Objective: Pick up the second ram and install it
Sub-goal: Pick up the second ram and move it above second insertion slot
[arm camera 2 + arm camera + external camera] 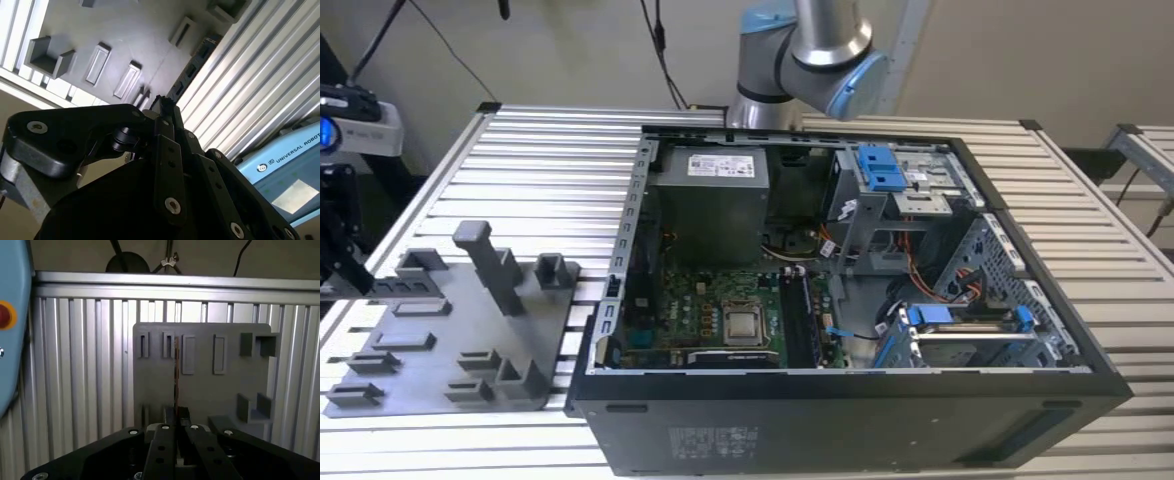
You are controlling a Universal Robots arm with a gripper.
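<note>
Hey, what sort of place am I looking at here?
Probably a robotics lab bench for computer assembly: an open computer case on a slatted aluminium table, a grey fixture tray, and a robot arm whose gripper grips the second ram.

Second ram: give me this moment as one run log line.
pincer: shut on second ram | place: above grey tray | install: not yet done
</note>
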